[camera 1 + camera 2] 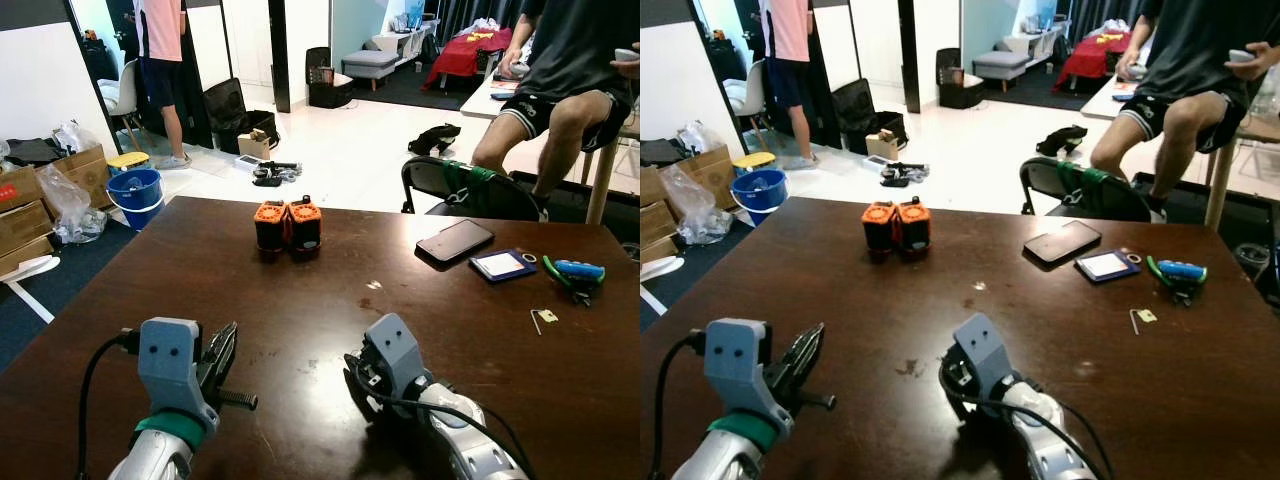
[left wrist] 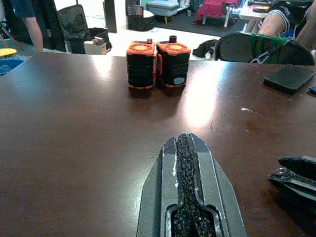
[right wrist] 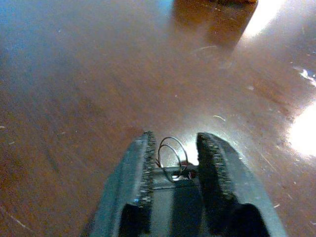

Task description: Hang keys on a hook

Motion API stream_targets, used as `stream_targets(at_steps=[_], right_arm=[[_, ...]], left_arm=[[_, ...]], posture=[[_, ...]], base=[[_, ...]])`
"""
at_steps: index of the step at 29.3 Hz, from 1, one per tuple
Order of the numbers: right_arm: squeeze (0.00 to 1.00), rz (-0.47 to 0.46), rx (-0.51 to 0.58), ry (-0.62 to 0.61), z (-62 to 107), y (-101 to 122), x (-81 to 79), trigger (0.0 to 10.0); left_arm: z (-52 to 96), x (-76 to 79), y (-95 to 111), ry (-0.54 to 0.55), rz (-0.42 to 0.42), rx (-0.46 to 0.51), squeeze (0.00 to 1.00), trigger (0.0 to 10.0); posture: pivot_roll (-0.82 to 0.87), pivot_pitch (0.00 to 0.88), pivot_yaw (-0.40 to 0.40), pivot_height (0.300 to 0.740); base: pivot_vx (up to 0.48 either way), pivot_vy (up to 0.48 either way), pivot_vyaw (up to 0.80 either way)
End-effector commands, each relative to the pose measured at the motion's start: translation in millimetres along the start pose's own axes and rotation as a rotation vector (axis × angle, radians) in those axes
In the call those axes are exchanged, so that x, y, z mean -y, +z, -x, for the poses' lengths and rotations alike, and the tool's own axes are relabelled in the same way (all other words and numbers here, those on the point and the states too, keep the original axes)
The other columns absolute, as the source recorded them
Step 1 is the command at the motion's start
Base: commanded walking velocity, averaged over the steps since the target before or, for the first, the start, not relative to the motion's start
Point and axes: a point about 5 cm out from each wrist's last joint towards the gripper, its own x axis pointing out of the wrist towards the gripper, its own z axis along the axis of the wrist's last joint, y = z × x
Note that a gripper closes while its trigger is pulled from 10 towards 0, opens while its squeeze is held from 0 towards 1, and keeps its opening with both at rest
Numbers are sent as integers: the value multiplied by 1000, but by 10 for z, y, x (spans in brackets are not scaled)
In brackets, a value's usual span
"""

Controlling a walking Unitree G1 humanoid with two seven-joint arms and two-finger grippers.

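My right gripper (image 3: 175, 140) is low over the dark wooden table (image 1: 200, 270), near its front edge, with the jaws a narrow gap apart. A thin wire key ring (image 3: 171, 150) sits between its two black fingers and seems held at their tips. The keys themselves are hidden. From the head the right wrist housing (image 1: 392, 352) covers those fingers. My left gripper (image 1: 224, 352) hovers beside it on the left, shut and holding nothing, pointing across the table (image 2: 186, 140). I see no hook.
Two orange-and-black battery packs (image 1: 287, 227) stand near the table's far edge. At the far right lie a phone (image 1: 455, 240), a card holder (image 1: 503, 265), green-blue pliers (image 1: 575, 272) and a small tagged key (image 1: 545, 317). Beyond the table are a chair (image 1: 470, 190), a seated person (image 1: 560, 90) and a standing person (image 1: 160, 60).
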Motion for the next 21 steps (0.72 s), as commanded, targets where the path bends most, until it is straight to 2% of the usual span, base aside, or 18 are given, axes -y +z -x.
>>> stream_targets(at_steps=[1, 2, 9, 11, 13, 15, 16, 17, 21], right_arm=[[0, -1, -14, 18, -21, -33, -61, 1451], [0, 0, -16, 18, -20, -39, -62, 314], [0, 3, -29, 15, -15, -64, -59, 0], [0, 5, -34, 13, -17, -73, -55, 1608], [0, 6, -35, 12, -19, -75, -53, 1882], [0, 6, -36, 11, -23, -76, -51, 1059], [0, 6, -36, 11, -23, -76, -51, 1059], [0, 5, -35, 9, -27, -74, -48, 314], [0, 3, -26, 0, -32, -59, -38, 0]], left_arm=[[23, -23, -62, 5, -4, -35, 0, 10000], [23, -21, -65, 4, -5, -37, 0, 10000], [28, -13, -81, -3, -10, -45, 0, 10000], [31, -11, -86, -5, -14, -49, 0, 10000], [32, -10, -87, -6, -16, -50, 0, 10000], [30, -10, -88, -8, -18, -52, 0, 10000], [30, -10, -88, -8, -18, -52, 0, 10000], [28, -10, -88, -9, -20, -52, 0, 10000], [26, -12, -86, -8, -22, -51, 0, 10000]], posture=[[6, 17, 147, 740], [6, 17, 147, 740], [6, 17, 147, 740], [6, 17, 147, 740], [6, 17, 147, 740], [4, 16, 145, 740], [4, 16, 145, 740], [4, 16, 145, 740], [4, 16, 145, 740]], base=[[0, 0, 0], [0, 0, 0], [0, 0, 0], [0, 0, 0], [0, 0, 0], [0, 0, 0], [0, 0, 0], [0, 0, 0], [0, 0, 0]])
